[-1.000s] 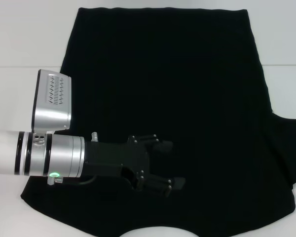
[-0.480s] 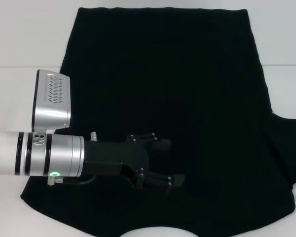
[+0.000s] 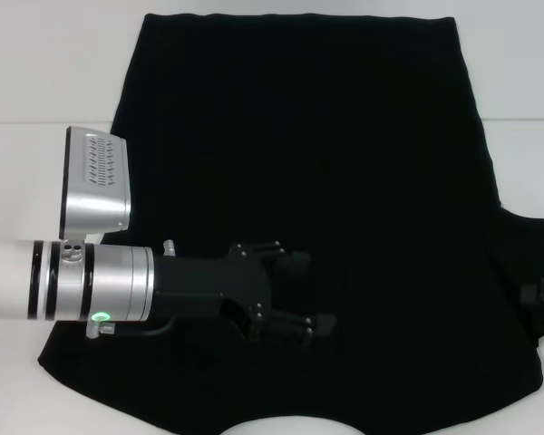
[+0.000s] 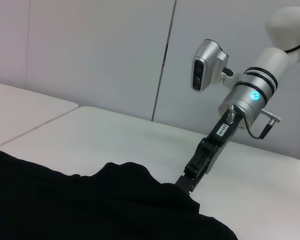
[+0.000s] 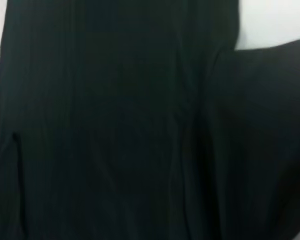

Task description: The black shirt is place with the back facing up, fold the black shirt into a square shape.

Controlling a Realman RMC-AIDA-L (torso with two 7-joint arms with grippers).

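The black shirt (image 3: 308,145) lies spread flat on the white table, its curved neckline at the near edge and a sleeve at the right. No lettering shows on the shirt. My left gripper (image 3: 310,292) is open and hovers over the shirt's near left part, holding nothing. My right gripper (image 3: 541,294) shows at the right edge, at the right sleeve. In the left wrist view the right gripper (image 4: 186,183) touches the shirt (image 4: 65,200), where the fabric rises in a low hump. The shirt fills the right wrist view (image 5: 115,125).
The white table (image 3: 45,72) shows bare to the left, behind and to the right of the shirt. A seam between tabletops runs across at the left (image 3: 36,122). White wall panels (image 4: 90,50) stand behind the table.
My right gripper has come into the head view at the right edge, onto the right sleeve. My left gripper has shifted slightly nearer the left; the shirt lies as before.
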